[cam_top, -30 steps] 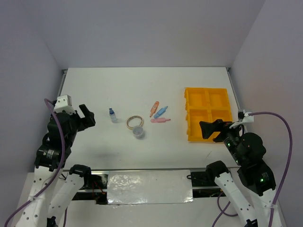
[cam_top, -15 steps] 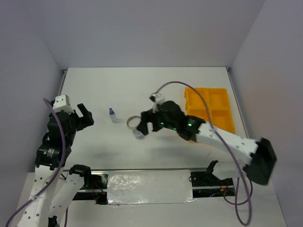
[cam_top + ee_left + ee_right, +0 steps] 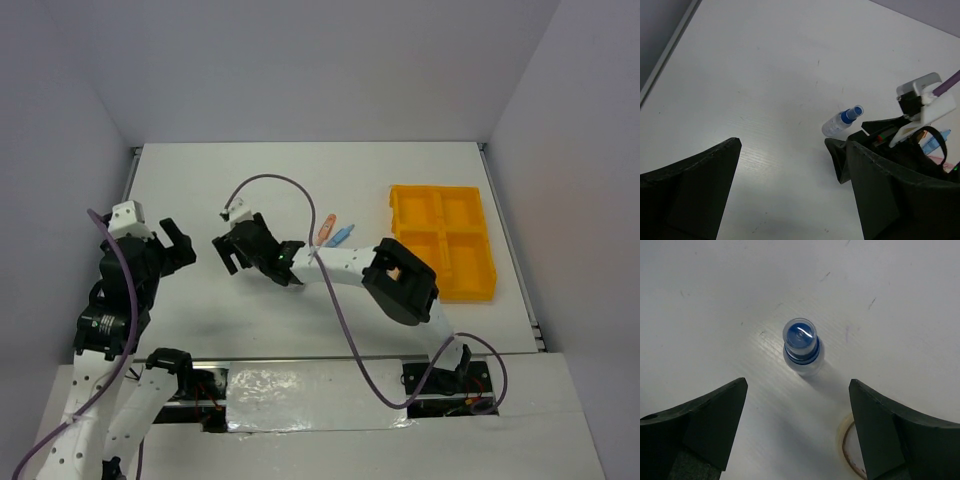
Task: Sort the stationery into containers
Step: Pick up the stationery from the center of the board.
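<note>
Two sets of fingers, and both are spread wide with nothing in them. The left fingers (image 3: 690, 195) hang near-left of the bottle (image 3: 801, 344), well apart from it, over plain white table (image 3: 765, 75). The right fingers (image 3: 710, 420) are right up at the bottle. In the right wrist view it sits in line with the gap between them, just past the tips, and touches neither.

Room-wise, white surface runs left of the bottle out to the table's left edge (image 3: 670, 50), and on the far side it runs back to the grey wall (image 3: 300, 70). The right side is the busy one, since the right arm (image 3: 345, 262) lies stretched across the table there.

The bottle is tiny and stands upright, with a clear body and a blue cap on top.

Count as far as I can see:
- one bottle
- one tan ring (image 3: 842, 442) just beside the bottle, with only an arc of it showing next to a right finger
- one orange clip (image 3: 325, 229) and one blue clip (image 3: 341, 236), side by side, right of the bottle and a bit farther back
- one yellow-orange tray (image 3: 441, 238) with four square compartments, well to the right of the bottle near the table's right edge
</note>
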Controlling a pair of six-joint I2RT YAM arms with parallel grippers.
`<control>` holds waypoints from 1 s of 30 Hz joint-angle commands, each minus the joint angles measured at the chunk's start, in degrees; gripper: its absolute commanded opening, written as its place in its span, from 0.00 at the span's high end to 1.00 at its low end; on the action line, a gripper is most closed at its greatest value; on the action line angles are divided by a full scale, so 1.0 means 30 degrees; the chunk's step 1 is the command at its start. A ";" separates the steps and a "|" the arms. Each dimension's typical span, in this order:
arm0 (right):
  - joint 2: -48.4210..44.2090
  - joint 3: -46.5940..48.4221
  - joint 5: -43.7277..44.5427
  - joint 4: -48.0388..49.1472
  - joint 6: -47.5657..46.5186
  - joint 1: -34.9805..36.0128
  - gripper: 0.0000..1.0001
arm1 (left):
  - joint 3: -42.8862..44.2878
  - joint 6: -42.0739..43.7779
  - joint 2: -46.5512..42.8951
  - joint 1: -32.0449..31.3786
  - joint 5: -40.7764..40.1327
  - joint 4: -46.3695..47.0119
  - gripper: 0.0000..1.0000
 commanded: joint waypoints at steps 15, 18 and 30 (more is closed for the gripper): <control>0.3519 0.3214 0.3294 0.2607 -0.1387 0.0361 0.34 | 0.0412 0.0134 0.0330 0.0100 0.0870 0.0799 0.01; 0.3578 0.3272 0.2947 0.2550 -0.1534 0.0390 0.61 | 0.0412 0.0163 0.0331 0.0100 0.1017 0.0800 0.01; -0.7751 -0.3174 -0.2182 0.2160 -0.1275 -0.1011 1.00 | 0.0354 0.0310 0.0068 0.0100 0.1340 0.0975 0.01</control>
